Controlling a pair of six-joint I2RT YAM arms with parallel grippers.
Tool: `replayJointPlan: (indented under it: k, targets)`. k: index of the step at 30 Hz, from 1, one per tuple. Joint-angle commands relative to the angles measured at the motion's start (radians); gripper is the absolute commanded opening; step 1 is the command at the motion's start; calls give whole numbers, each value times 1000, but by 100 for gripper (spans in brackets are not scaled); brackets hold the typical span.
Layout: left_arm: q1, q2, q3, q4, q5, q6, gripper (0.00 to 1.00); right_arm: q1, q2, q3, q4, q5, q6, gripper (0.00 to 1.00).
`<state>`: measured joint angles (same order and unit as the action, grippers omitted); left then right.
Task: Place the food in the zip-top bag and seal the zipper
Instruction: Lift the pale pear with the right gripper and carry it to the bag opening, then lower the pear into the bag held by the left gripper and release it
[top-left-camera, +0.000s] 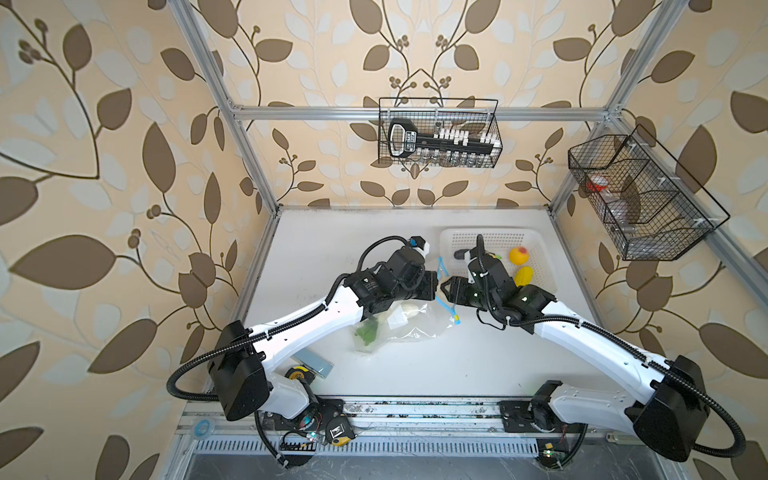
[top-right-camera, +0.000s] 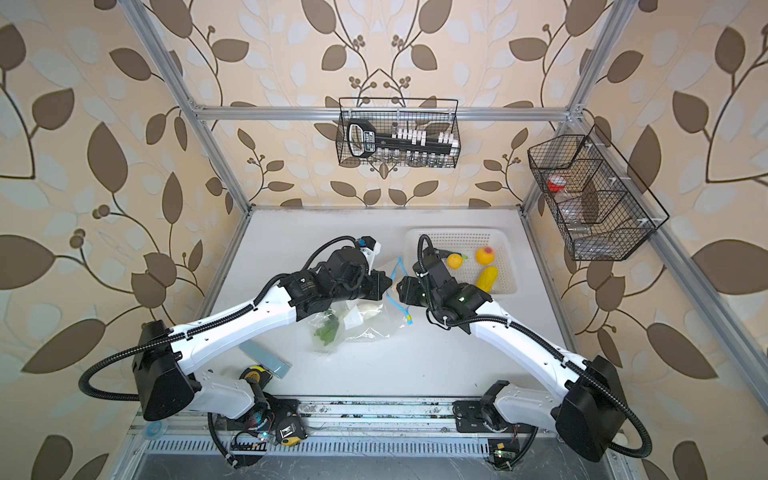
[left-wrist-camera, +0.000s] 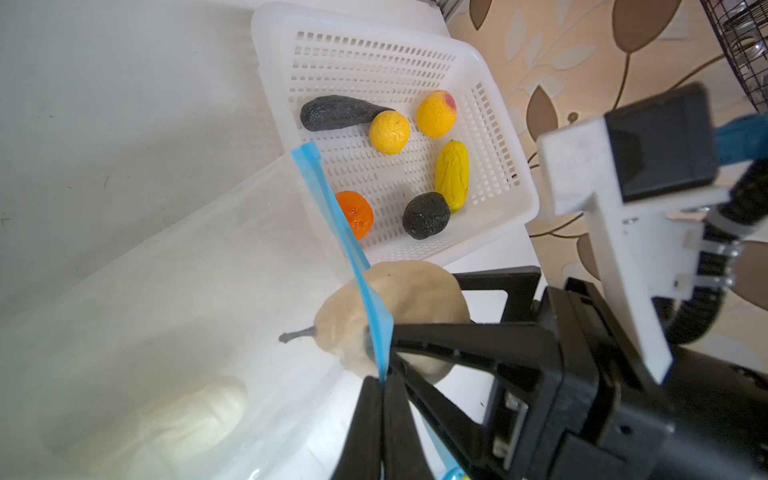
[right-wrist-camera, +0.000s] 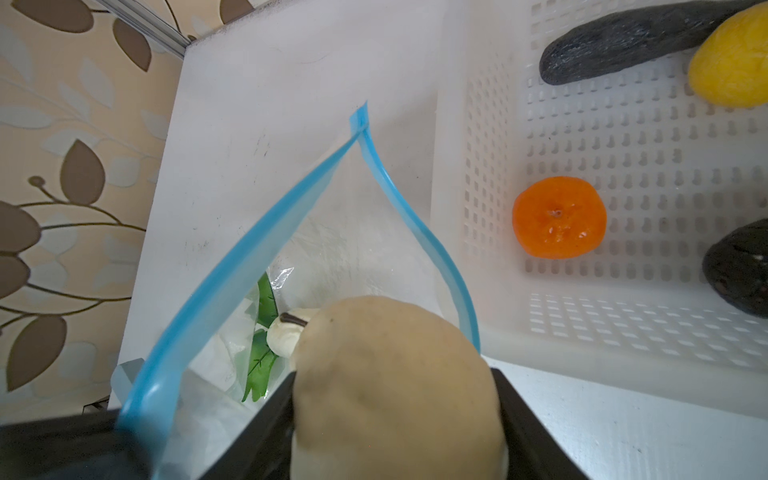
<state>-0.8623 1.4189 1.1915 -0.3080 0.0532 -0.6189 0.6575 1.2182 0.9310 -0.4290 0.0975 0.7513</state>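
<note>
beige lump (right-wrist-camera: 395, 415) part-hides right gripper (right-wrist-camera: 394, 376), zipper (left-wrist-camera: 328, 199) half-covers orange (left-wrist-camera: 358, 214)

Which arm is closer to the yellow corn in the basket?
The right arm. Its wrist hangs just beside the corn, by the basket's edge. The left arm ends at the bag's mouth, outside the basket.

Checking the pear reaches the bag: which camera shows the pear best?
The left wrist view: the pear shows nearly whole, stem included, at the blue strip of the bag. The right wrist view shows the pear close up but cropped by the frame. Both top views almost wholly hide it.
</note>
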Motion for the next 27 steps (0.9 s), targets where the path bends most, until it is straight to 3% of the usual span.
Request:
replayJointPlan:
  k: [1,27]
  targets:
    - [8,-24,18,44,8,-10,0,11,17,36,22,18,17,59]
    - [8,-53,-1,50,2,-8,0,42,89,23,32,48,5,61]
